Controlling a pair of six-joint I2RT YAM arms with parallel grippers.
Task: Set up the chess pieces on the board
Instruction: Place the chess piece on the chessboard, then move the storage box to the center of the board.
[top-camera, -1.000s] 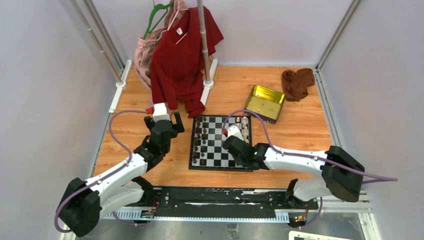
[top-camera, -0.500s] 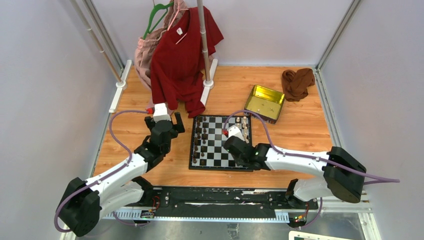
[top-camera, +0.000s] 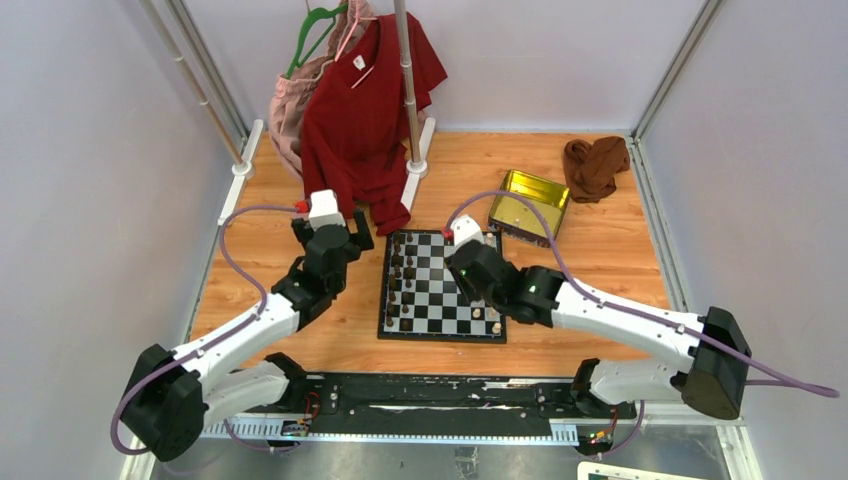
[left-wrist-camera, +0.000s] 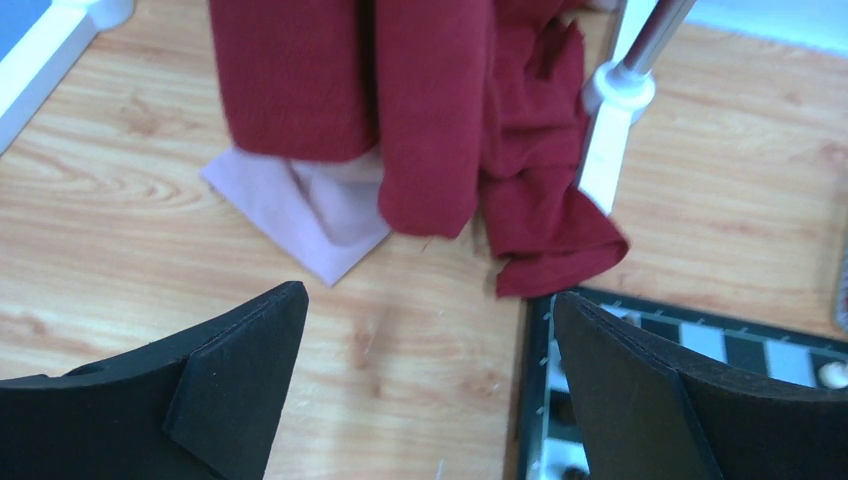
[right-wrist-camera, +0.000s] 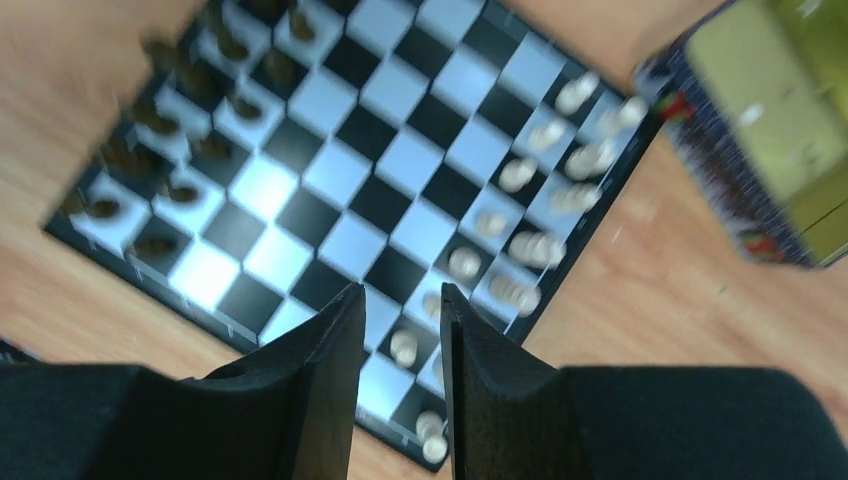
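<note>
The left gripper (left-wrist-camera: 428, 300) hangs above bare wooden tabletop (top-camera: 600, 270) at the 9 o'clock side of the board (top-camera: 440, 285). Its jaws are spread wide with nothing between them. A red shirt (top-camera: 365, 110) drapes from a rack at the board's 11 o'clock, and its hem reaches the wood near the board's far left corner.

The board lies flat at the table's centre. Dark pieces (top-camera: 398, 270) stand in two files along its 9 o'clock edge and cream pieces (right-wrist-camera: 535, 248) in two files along its 3 o'clock edge. The middle squares are bare.

The right gripper (right-wrist-camera: 400, 300) hovers over the board toward 1 o'clock. Its jaws are parted by a narrow gap and hold nothing; checks show through the gap in a blurred wrist view.

A gold tin (top-camera: 540, 200) sits at the board's 1 o'clock, and a brown cloth (top-camera: 595, 165) lies beyond it at 2 o'clock.
</note>
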